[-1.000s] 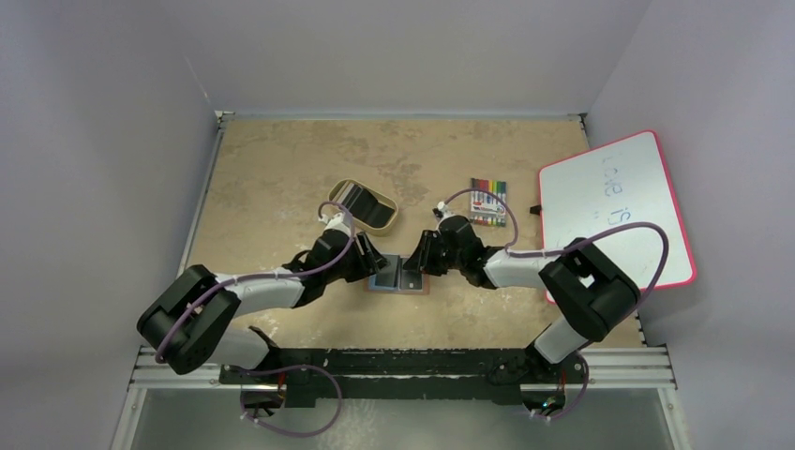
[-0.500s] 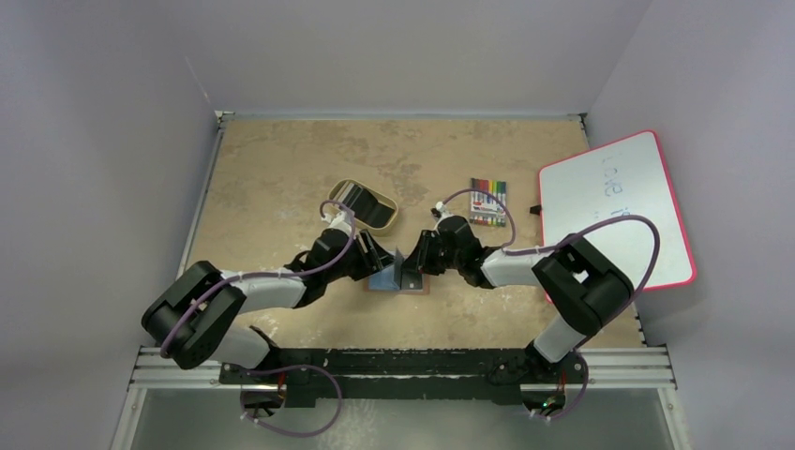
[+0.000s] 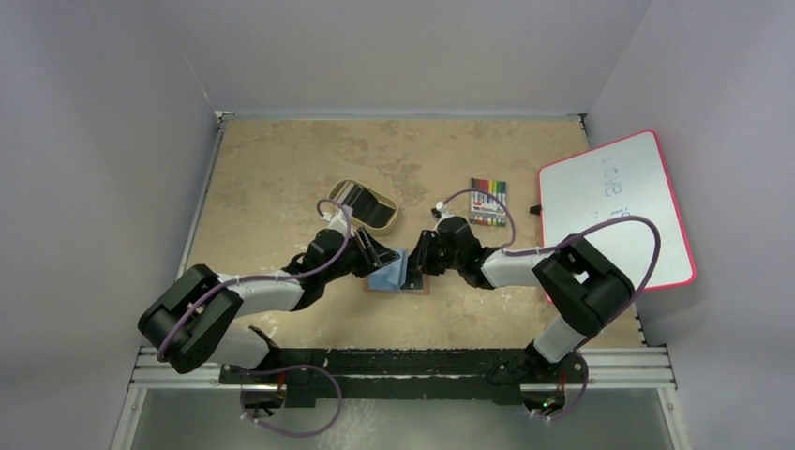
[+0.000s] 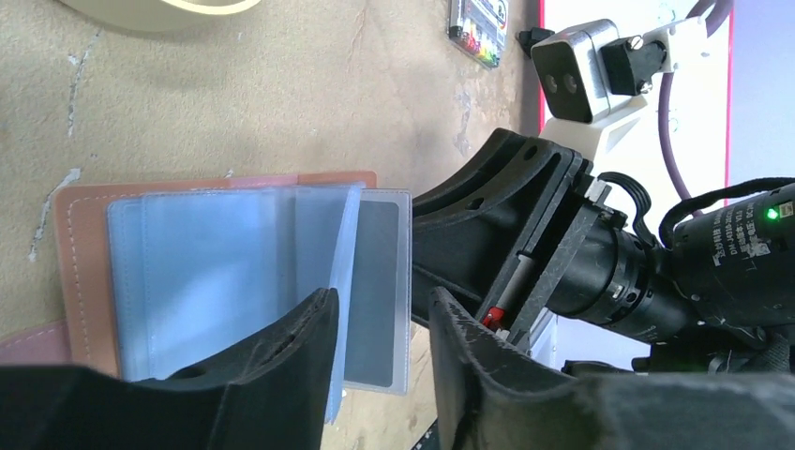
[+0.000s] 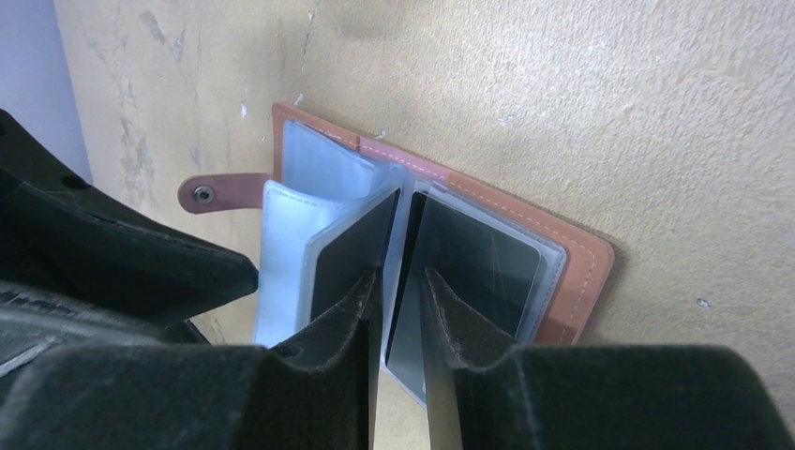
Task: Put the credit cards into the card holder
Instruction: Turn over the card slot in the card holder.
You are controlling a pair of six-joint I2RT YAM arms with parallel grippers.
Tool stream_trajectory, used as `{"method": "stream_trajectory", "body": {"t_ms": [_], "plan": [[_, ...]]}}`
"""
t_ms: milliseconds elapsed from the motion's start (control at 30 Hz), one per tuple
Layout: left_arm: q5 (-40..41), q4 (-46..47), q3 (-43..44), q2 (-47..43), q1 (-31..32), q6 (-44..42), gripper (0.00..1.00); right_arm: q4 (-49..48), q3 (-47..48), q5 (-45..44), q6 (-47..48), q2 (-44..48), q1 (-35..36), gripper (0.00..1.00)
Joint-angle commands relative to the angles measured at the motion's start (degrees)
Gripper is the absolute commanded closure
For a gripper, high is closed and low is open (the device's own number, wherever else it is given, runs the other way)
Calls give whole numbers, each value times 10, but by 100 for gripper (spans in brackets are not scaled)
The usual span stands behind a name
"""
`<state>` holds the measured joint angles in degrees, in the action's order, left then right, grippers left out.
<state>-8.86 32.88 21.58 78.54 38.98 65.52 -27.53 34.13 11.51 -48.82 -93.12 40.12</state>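
**Stitched leather holder lies open between two grippers**

The brown card holder point(image 3: 394, 275) lies open on the mottled tan table point(image 3: 281, 169), its glossy blue-grey sleeves fanned up. The left gripper point(image 4: 382, 309) gapes beside one leaf. The right gripper point(image 5: 397, 281) straddles a sleeve beside a dark card point(image 5: 478, 262); whether it pinches is unclear.

Brown card holder point(image 5: 586, 281) lies open, dark credit cards point(image 5: 473, 267) in sleeves

Your holder point(image 3: 394, 274) lies open mid-worktop point(image 3: 281, 169), between left claw point(image 3: 375, 251) and right claw point(image 3: 419, 255). Behind it, you have the tray point(image 3: 364, 204) left, markers point(image 3: 487, 202) right, whiteboard point(image 3: 614, 211) far right.
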Motion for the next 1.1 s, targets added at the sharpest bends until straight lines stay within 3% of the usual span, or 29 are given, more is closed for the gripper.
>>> {"method": "stream_trajectory", "body": {"t_ms": [0, 100, 200, 367, 733, 900, 1067], "plan": [[-14, 63, -5, 16, 0, 11, 67, 22, -11, -18, 4, 22, 3, 76], [-13, 62, -4, 25, 0, 5, 83, 33, -20, -26, 3, 41, 3, 75], [-6, 38, 3, 38, 0, -9, 87, 51, -23, -40, 4, 60, 3, 73], [10, 0, 8, 46, 3, -32, 86, 65, -23, -43, 7, 73, 3, 72], [106, -207, 57, -7, 4, -99, 86, 179, 6, -110, 14, 179, 3, 63], [178, -297, 85, -53, 3, -119, 82, 173, 25, -124, 38, 193, 3, 63], [207, -326, 116, -62, 2, -129, 81, 155, 39, -98, 32, 176, 6, 64]]}}
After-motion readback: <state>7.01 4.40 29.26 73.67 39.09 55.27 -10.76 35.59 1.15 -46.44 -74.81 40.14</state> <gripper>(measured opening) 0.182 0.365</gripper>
